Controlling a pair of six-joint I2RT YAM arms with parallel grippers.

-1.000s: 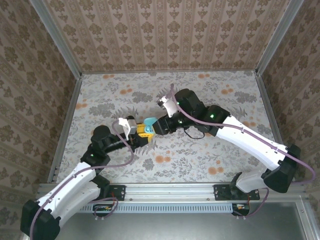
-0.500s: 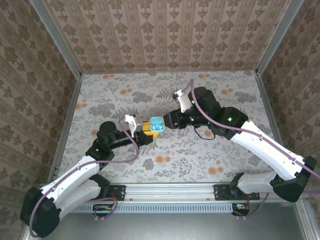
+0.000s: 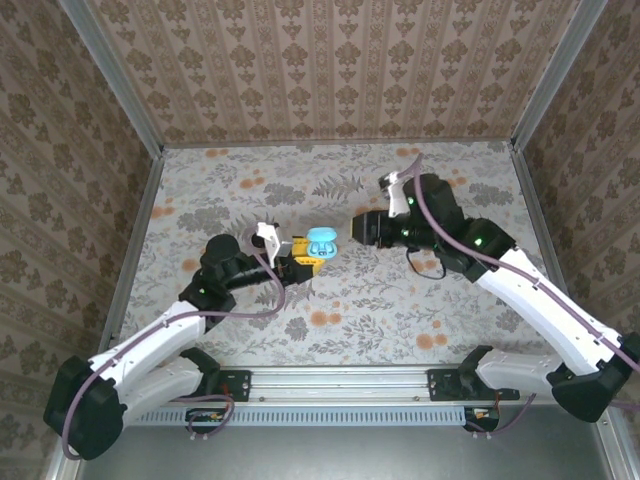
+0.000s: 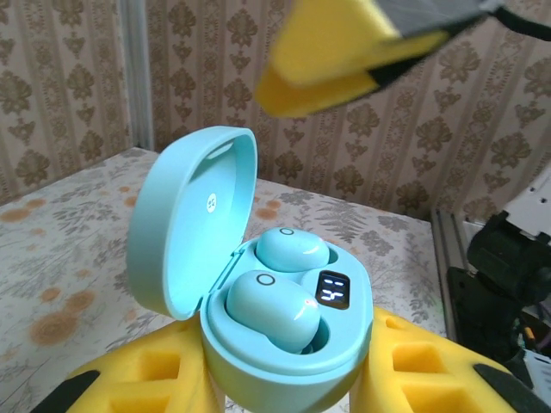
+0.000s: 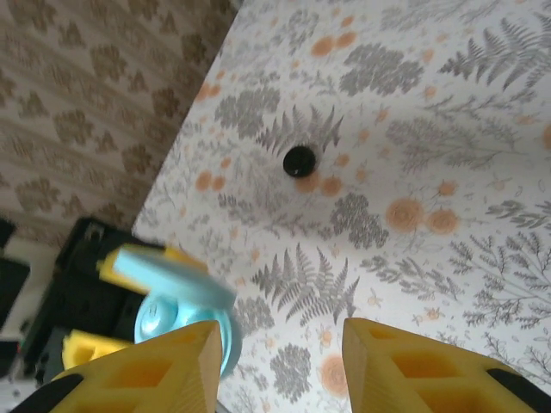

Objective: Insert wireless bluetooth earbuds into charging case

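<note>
This is a robot test cell in a lab: a silver aluminium frame rail (image 3: 340, 382) runs along the front, brown damask wallpaper panels (image 3: 330, 70) box in a floral-printed tabletop (image 3: 400, 310), and a white, cabled left arm (image 3: 150, 345) and right arm (image 3: 545, 305) are bolted there.

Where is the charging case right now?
Top view, centre-left of the table: the charging case, lid open, is held in the left claw, apart from the right claw just to its right.

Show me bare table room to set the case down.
Bare: the far right corner of the table between back wall and right arm, and the near stretch between it and the left arm. Crowded: the middle, where the left fingers hold the case and the right fingers hover close.
</note>
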